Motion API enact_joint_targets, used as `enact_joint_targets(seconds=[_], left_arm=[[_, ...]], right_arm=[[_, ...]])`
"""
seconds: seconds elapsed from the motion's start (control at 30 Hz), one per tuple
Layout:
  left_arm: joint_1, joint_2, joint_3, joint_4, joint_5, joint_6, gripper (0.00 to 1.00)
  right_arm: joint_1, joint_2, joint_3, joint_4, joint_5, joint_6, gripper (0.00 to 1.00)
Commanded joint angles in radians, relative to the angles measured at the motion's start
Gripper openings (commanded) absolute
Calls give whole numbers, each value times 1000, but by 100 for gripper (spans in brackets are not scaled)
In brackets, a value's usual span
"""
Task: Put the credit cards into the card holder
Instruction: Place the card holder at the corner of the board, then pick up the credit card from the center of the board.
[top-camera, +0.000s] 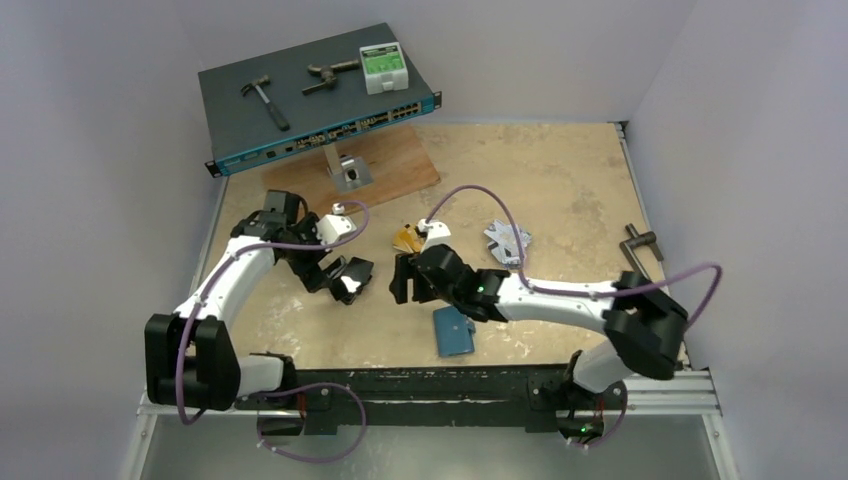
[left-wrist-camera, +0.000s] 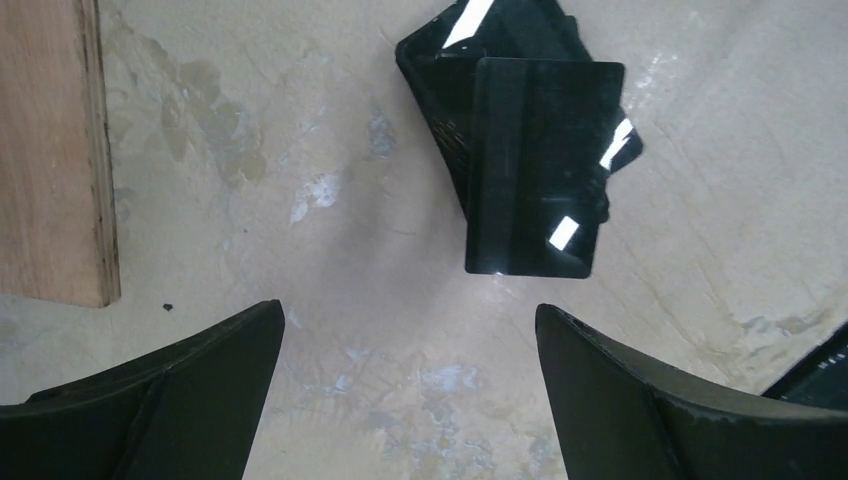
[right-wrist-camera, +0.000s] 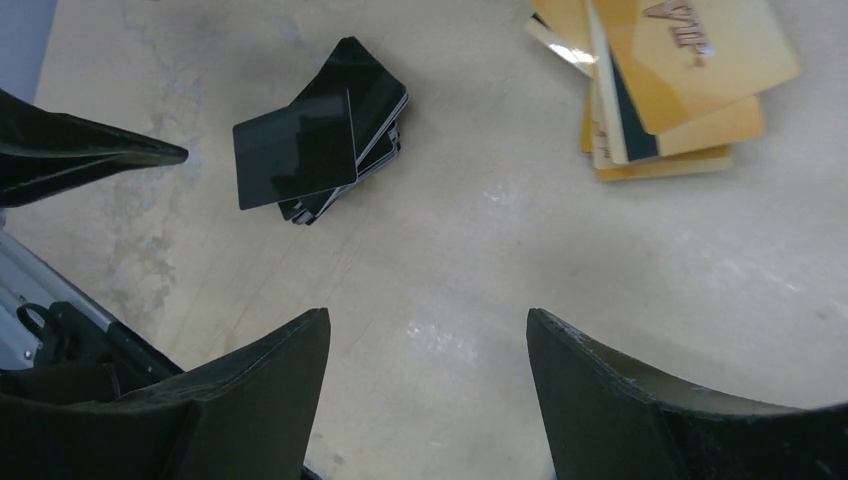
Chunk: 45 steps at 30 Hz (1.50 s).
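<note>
Your left gripper (left-wrist-camera: 408, 308) and right gripper (right-wrist-camera: 425, 312) stand wide, empty. The glossy black plastic card (left-wrist-camera: 535, 165), upper centre of the left wrist view, looks thin, stiff, slippery. Pinch its overhanging lower edge.

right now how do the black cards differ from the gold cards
The black cards are glossy and plain on top; the gold cards carry lettering. The black cards sit wholly in the right wrist view; the gold cards run off its top edge. Both are loose, skewed piles lying flat on the table.

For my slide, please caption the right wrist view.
Open jaws hover over the table, black card stack and gold cards ahead.
</note>
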Motion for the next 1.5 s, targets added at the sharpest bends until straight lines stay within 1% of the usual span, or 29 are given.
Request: enact_joint_targets(seconds=[0.0, 0.1, 0.17, 0.27, 0.4, 0.47, 0.6, 0.7, 0.8, 0.9, 1.07, 1.3, 1.47], left_arm=[[33, 27, -7, 87, 50, 117, 96], [51, 27, 2, 57, 137, 163, 94], [61, 34, 4, 5, 183, 228, 94], [80, 57, 17, -99, 226, 372, 95], [151, 67, 17, -167, 267, 551, 95], [170, 71, 13, -167, 262, 596, 95], [173, 74, -7, -102, 267, 599, 94], [167, 83, -26, -15, 279, 562, 89], [156, 91, -59, 57, 262, 561, 85], [133, 78, -99, 139, 235, 559, 84], [75, 70, -142, 214, 196, 570, 83], [38, 91, -131, 241, 179, 546, 83], [21, 88, -137, 253, 173, 532, 83]], right_arm=[[-78, 148, 82, 253, -278, -24, 71], [-105, 236, 140, 325, -375, -13, 70], [-118, 288, 172, 367, -428, -6, 69], [-137, 372, 218, 408, -498, 27, 66], [-148, 461, 244, 446, -547, 62, 63], [-147, 477, 246, 449, -549, 68, 63], [-148, 498, 242, 457, -549, 73, 61], [-149, 518, 240, 468, -557, 83, 58], [-149, 525, 231, 483, -561, 90, 56], [-149, 526, 222, 493, -561, 95, 51], [-149, 533, 218, 506, -563, 109, 47], [-151, 534, 207, 518, -560, 122, 43], [-153, 520, 185, 540, -572, 131, 36]])
